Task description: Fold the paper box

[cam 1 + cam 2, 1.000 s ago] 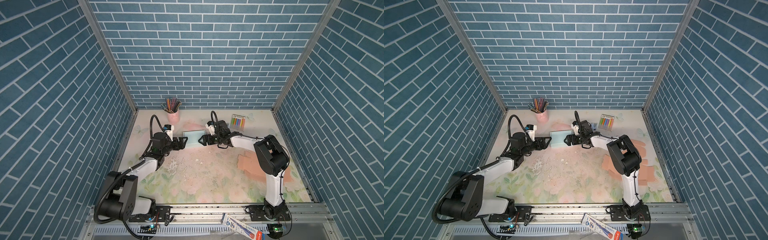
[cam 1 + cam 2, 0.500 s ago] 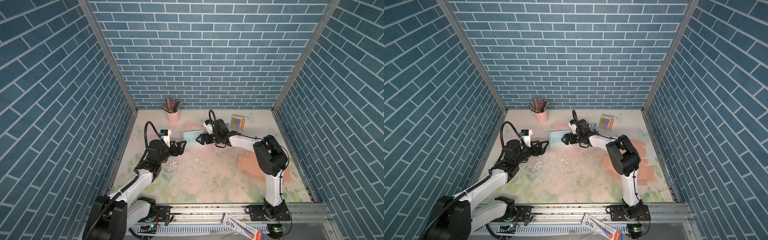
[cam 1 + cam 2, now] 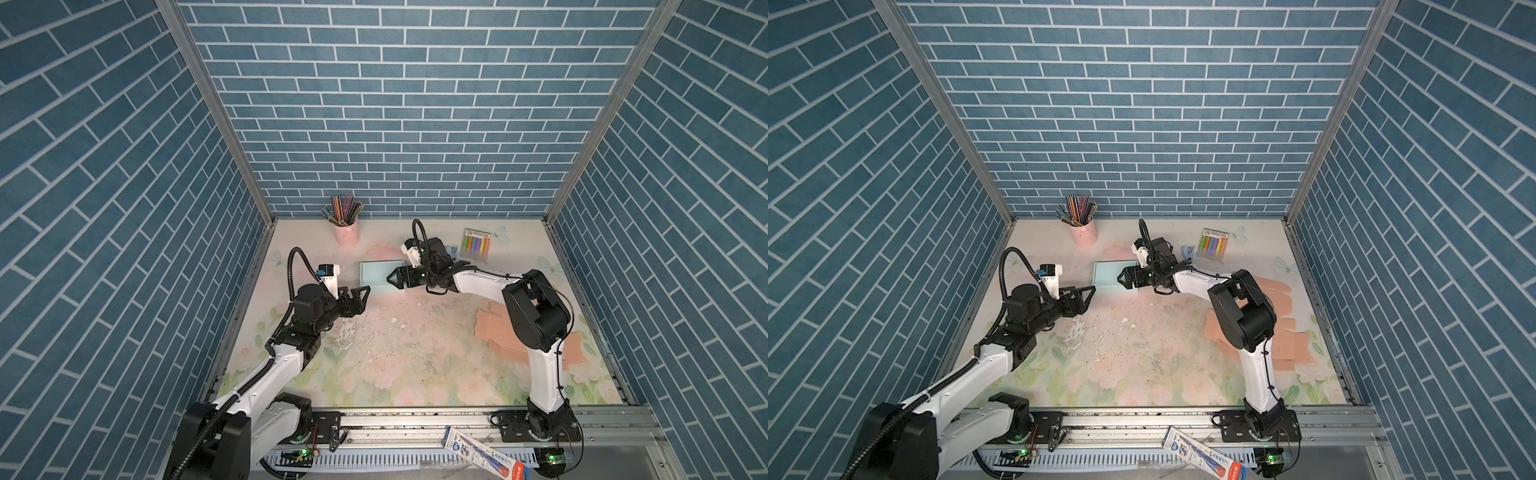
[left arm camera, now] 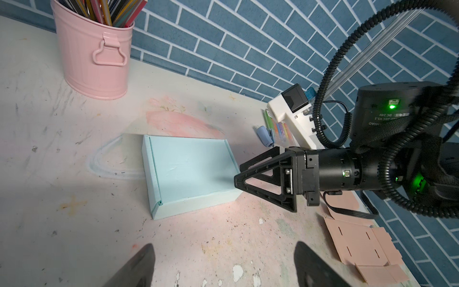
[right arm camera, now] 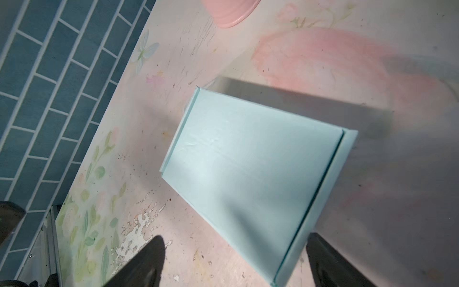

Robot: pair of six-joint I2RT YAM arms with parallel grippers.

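Paper box (image 3: 374, 276) lies at 9 o'clock from the right pincer (image 3: 392, 279) (the nearer one); left pincer (image 3: 359, 293) sits off its 7 o'clock corner; both wide, empty.

Pink pencil bucket (image 3: 346, 235), marker pack (image 3: 476, 245)

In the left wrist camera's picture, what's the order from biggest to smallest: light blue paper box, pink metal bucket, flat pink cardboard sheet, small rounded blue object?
1. Light blue paper box and pink metal bucket: too alike to rank, bucket partly cropped.
2. Flat pink cardboard sheet.
3. Small rounded blue object.
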